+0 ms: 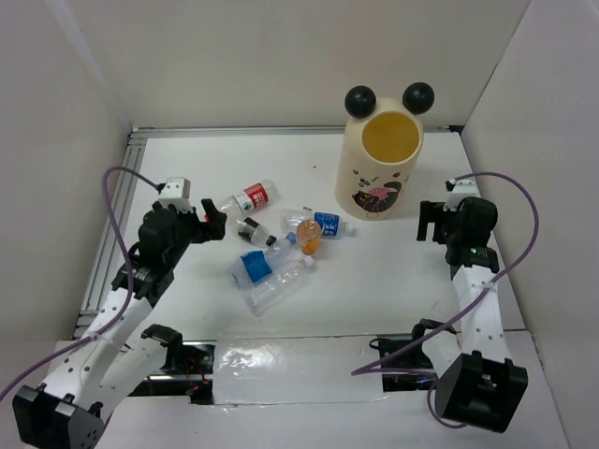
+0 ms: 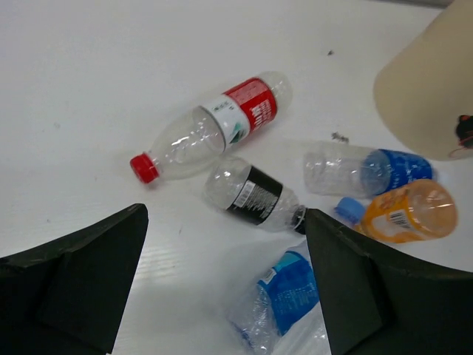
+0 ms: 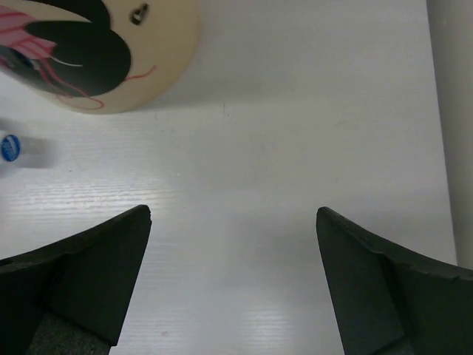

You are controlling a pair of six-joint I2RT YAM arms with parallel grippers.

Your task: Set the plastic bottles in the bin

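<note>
Several plastic bottles lie in a cluster on the white table left of centre: one with a red label (image 1: pixel 251 198) (image 2: pixel 214 126), one with a black label (image 1: pixel 255 232) (image 2: pixel 255 194), a blue-labelled one (image 1: pixel 323 223) (image 2: pixel 366 170), an orange one (image 1: pixel 309 236) (image 2: pixel 406 211) and a crumpled blue-labelled one (image 1: pixel 253 267) (image 2: pixel 284 296). The cream bin (image 1: pixel 374 187) (image 2: pixel 429 89) (image 3: pixel 96 52) stands upright at the back right of them. My left gripper (image 1: pixel 213 223) (image 2: pixel 225 214) hovers open just left of the cluster, holding nothing. My right gripper (image 1: pixel 429 222) (image 3: pixel 233 214) is open and empty over bare table right of the bin.
A clear bottle (image 1: pixel 281 285) lies at the near edge of the cluster. White walls enclose the table on the left, back and right. A metal rail (image 1: pixel 108 234) runs along the left edge. A clear plastic sheet (image 1: pixel 299 369) lies at the near edge between the arm bases.
</note>
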